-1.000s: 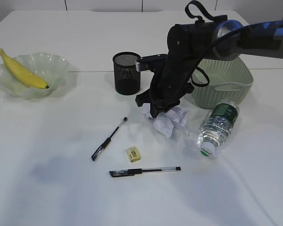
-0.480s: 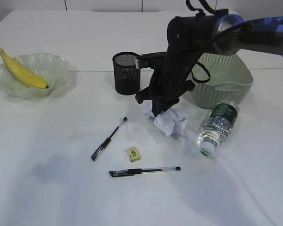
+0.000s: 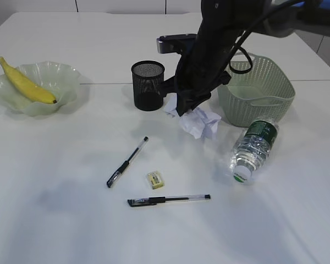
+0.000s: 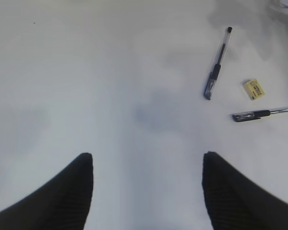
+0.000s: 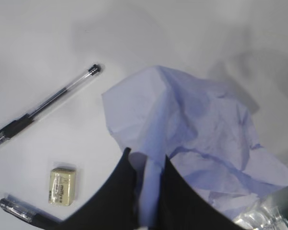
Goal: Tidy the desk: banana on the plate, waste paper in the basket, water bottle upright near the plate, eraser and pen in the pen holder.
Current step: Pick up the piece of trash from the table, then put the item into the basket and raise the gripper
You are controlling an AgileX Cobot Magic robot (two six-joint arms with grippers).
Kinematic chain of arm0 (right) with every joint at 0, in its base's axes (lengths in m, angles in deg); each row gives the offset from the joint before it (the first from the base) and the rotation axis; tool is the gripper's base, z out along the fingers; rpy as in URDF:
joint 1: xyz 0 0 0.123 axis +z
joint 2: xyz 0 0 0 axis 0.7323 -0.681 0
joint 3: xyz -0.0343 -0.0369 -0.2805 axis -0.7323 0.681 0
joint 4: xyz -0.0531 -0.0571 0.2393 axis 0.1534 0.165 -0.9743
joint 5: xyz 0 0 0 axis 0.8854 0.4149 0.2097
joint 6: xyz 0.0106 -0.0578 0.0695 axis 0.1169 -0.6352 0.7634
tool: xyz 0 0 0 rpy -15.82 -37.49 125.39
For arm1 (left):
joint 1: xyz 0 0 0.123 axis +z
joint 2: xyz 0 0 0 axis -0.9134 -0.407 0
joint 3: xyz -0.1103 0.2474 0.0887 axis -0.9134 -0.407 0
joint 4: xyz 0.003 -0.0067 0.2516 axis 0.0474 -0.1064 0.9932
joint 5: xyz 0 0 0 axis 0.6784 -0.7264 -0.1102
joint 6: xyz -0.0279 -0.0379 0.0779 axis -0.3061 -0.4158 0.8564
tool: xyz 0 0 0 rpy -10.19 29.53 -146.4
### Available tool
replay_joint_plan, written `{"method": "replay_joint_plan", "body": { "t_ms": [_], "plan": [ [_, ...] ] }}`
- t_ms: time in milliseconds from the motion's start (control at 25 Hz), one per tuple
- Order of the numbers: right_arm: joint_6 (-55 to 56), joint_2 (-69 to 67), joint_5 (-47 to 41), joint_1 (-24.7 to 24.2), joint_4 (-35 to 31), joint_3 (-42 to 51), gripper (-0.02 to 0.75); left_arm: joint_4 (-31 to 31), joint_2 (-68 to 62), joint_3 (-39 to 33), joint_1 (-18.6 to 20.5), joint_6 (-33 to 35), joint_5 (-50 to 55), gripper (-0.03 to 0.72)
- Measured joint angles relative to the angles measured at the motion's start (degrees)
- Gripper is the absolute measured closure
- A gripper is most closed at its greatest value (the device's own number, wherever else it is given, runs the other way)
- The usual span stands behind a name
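Paper point(image 3: 199, 122) is pinched in the right gripper point(image 3: 180, 110), whose jaws are closed on an edge of the crumpled sheet, and it hangs clear of the desk point(image 3: 71, 220) with most of its bulk just right of and below the jaws. In the right wrist view the paper point(image 5: 197, 143) spreads out beyond the closed jaws of the right gripper point(image 5: 146, 167), and an eraser point(image 5: 63, 186) and a pen point(image 5: 43, 108) are seen on the desk off to their left. The pen holder point(image 3: 148, 85) stands just left of the jaws, the basket point(image 3: 256, 96) close on their right. A bottle point(image 3: 253, 149) lies on its side below and right of them, cap toward the camera. Two pens point(image 3: 127, 161) point(image 3: 168, 200) and the eraser point(image 3: 155, 179) lie apart on the desk below the jaws. The banana point(image 3: 25, 83) rests on the plate point(image 3: 60, 77), far to the left. The left gripper point(image 4: 147, 160) is held over bare desk with jaws wide apart and nothing between them; a pen point(image 4: 217, 63) and the eraser point(image 4: 254, 88) lie ahead and to their right.
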Motion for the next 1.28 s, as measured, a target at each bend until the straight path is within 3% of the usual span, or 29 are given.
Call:
{"method": "replay_joint_plan", "body": {
  "t_ms": [480, 920, 1040, 1280],
  "plan": [
    [-0.61, 8.91, -1.19, 0.00, 2.26, -0.13, 0.706, -0.40, 0.00, 0.00, 0.00, 0.00, 0.00, 0.180],
    [2.81, 10.84, 0.54, -0.80, 11.56, -0.46, 0.707, -0.40, 0.00, 0.00, 0.00, 0.00, 0.00, 0.180],
    [3.70, 10.84, 1.74, -3.24, 11.96, -0.46, 0.707, -0.30, 0.00, 0.00, 0.00, 0.00, 0.00, 0.180],
    [4.06, 10.84, 4.44, -13.36, 9.26, -0.46, 0.707, -0.30, 0.00, 0.00, 0.00, 0.00, 0.00, 0.180]
  ]
}}
